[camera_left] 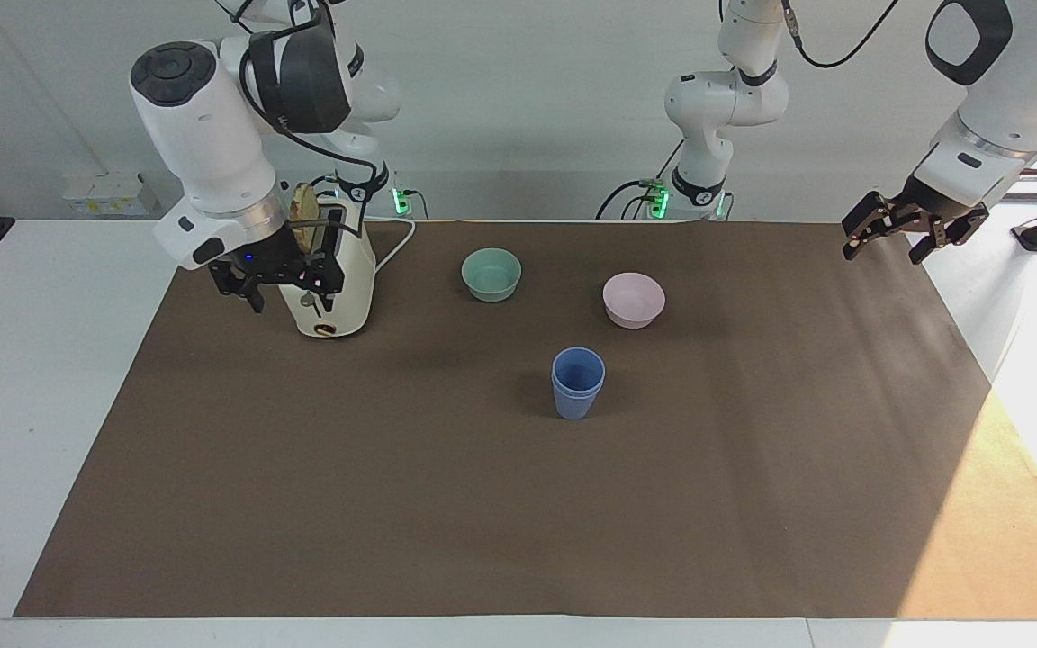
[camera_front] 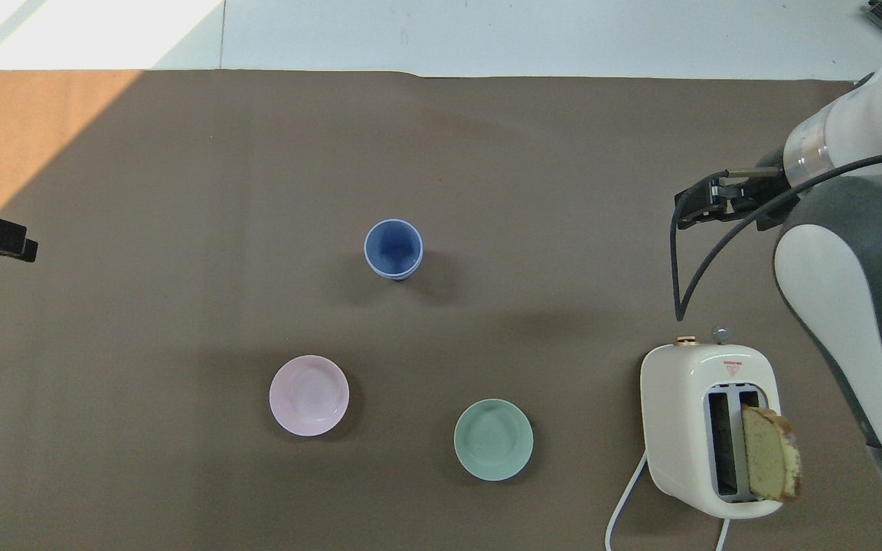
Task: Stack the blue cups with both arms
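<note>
Blue cups (camera_left: 578, 382) nested, well apart from right gripper (camera_left: 283, 281)

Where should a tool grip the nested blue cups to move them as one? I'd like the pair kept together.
Probably from straight above, pinching across the outer cup's wall just under the rims. The blue cups stand upright and nested, open mouth up, tapering to the base, so a low grip might slide. The pink bowl sits apart, nearer the robots.
</note>
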Tool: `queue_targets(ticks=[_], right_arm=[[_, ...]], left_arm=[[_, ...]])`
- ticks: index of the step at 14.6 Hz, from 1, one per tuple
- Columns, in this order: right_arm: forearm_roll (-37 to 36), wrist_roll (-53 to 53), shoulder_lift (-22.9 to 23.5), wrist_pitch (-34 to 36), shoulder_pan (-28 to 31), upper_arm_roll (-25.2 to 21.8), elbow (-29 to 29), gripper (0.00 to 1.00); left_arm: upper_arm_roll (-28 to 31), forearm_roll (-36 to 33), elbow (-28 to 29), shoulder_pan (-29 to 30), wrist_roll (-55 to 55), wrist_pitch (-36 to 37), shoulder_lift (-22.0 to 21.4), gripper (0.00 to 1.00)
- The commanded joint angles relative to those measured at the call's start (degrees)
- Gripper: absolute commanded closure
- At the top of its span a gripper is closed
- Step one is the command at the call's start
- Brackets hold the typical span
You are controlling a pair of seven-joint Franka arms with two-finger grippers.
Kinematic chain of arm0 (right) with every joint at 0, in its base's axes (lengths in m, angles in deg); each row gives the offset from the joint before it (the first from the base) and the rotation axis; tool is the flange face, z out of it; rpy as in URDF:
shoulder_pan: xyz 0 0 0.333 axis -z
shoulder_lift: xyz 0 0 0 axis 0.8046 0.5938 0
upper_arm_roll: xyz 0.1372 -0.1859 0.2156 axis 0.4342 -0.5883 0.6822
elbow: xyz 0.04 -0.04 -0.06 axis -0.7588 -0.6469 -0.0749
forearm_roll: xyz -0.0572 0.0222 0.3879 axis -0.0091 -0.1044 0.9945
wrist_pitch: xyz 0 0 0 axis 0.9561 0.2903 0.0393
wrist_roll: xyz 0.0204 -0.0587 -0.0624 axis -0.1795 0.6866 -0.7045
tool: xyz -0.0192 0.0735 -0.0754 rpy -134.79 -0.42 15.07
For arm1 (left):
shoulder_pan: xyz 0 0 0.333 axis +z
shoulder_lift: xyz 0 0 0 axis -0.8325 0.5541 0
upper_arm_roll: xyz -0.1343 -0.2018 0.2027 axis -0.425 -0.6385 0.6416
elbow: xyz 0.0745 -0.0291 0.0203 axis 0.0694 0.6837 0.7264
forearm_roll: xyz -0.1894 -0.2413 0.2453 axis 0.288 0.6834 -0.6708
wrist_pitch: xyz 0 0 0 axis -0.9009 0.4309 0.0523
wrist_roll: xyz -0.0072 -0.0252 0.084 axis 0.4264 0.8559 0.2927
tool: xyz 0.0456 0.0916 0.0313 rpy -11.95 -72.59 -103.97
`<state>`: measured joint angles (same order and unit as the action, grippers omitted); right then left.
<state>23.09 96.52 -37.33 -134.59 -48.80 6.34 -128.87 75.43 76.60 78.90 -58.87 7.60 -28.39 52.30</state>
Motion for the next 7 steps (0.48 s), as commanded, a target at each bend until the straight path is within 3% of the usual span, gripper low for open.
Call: queue_targets(ticks=[1,7], right_arm=[[1.14,-0.91,-1.83,-0.97,1.03,0.0,-2.25,0.0],[1.23,-1.36,-1.74,-1.32,1.12,0.0,-2.17,0.0]], left_arm=[[-0.55,-1.04,0.74,0.59,0.44,-0.53,-0.9,0.0],[-0.55,-1.04,0.74,0.32,0.52,-0.61,-0.9,0.0]])
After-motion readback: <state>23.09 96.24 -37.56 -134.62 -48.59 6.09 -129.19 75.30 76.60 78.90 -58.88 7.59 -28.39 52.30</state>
